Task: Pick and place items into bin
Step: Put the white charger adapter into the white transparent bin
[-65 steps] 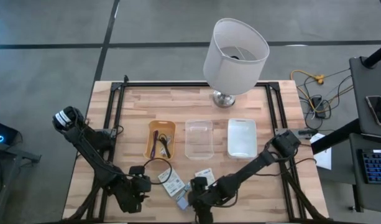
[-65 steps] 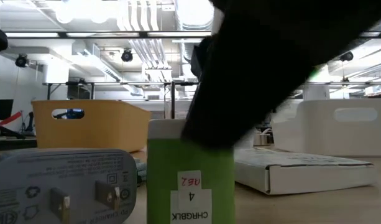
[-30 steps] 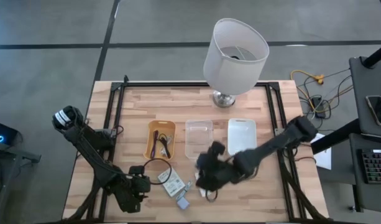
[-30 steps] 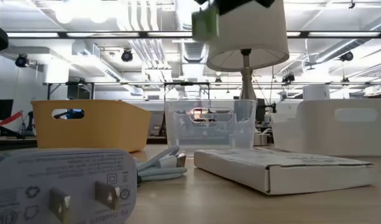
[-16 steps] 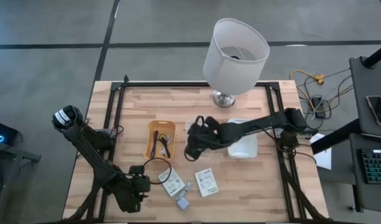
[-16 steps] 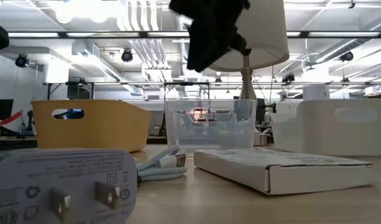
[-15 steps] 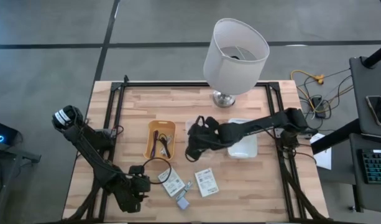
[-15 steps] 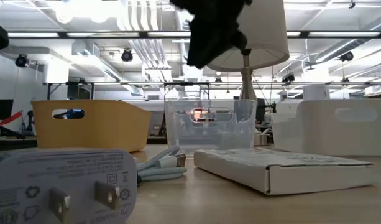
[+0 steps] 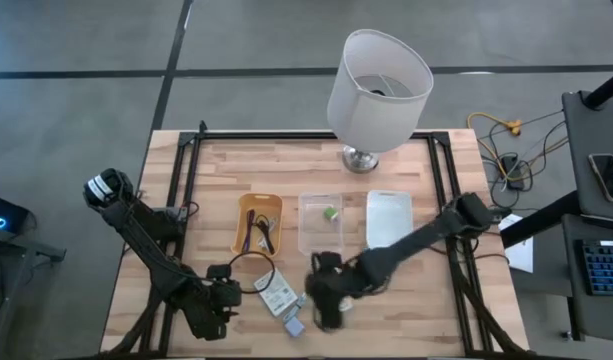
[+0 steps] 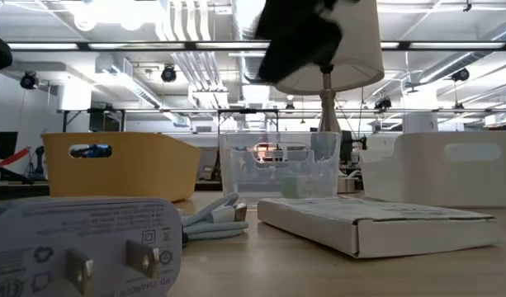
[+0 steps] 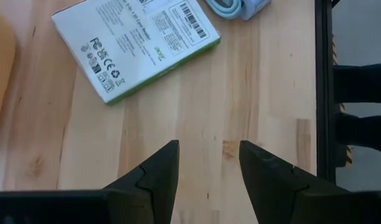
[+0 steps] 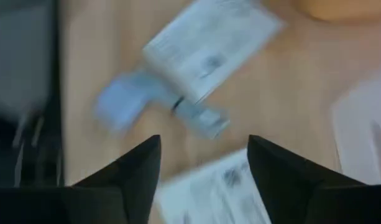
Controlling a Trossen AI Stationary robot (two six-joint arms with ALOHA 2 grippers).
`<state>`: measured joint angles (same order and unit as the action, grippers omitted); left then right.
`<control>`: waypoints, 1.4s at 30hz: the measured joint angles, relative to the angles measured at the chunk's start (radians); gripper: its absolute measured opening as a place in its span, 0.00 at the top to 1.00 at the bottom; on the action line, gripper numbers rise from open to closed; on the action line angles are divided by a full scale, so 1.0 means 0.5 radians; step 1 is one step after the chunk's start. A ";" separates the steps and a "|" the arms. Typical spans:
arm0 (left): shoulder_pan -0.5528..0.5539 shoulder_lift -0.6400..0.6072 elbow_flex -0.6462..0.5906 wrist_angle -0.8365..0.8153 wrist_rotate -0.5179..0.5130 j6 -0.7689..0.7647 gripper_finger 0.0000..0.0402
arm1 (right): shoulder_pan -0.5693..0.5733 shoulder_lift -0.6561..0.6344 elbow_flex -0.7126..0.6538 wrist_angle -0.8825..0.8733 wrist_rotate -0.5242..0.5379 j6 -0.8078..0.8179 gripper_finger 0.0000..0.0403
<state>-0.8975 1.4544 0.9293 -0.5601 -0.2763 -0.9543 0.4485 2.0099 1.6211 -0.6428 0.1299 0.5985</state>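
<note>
In the high view my right gripper (image 9: 326,303) hangs open over the near middle of the table, above one white packet that it mostly hides. That packet (image 12: 224,190) shows between its fingers, untouched. The other white packet (image 9: 277,294), a pale grey cable (image 9: 302,300) and a bluish plug block (image 9: 294,325) lie flat on the table. A small green cube (image 9: 330,213) rests on the clear bin's floor. Dark cords (image 9: 258,232) lie in the orange bin. My left gripper (image 11: 206,180) waits open over bare wood at the near left.
Three bins stand in a row: orange (image 9: 244,225), clear (image 9: 320,240) and white (image 9: 389,222). A big white lamp (image 9: 378,78) stands behind them at the far edge. A black cord loop (image 9: 252,268) lies near the left gripper. Bare wood lies at the near right.
My right gripper carried the green cube up and toward the far edge over the clear bin and let it go. It then swung back toward the near edge, over the packet. The cube now lies in the clear bin.
</note>
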 joint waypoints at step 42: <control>0.495 1.023 0.470 1.015 0.255 1.346 1.00 | 0.468 0.204 0.617 -1.364 0.491 1.229 0.64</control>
<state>-0.6500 1.9660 1.1644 -0.0528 -0.1488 -0.2814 0.6823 2.1120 1.9298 -1.3248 0.3753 1.2129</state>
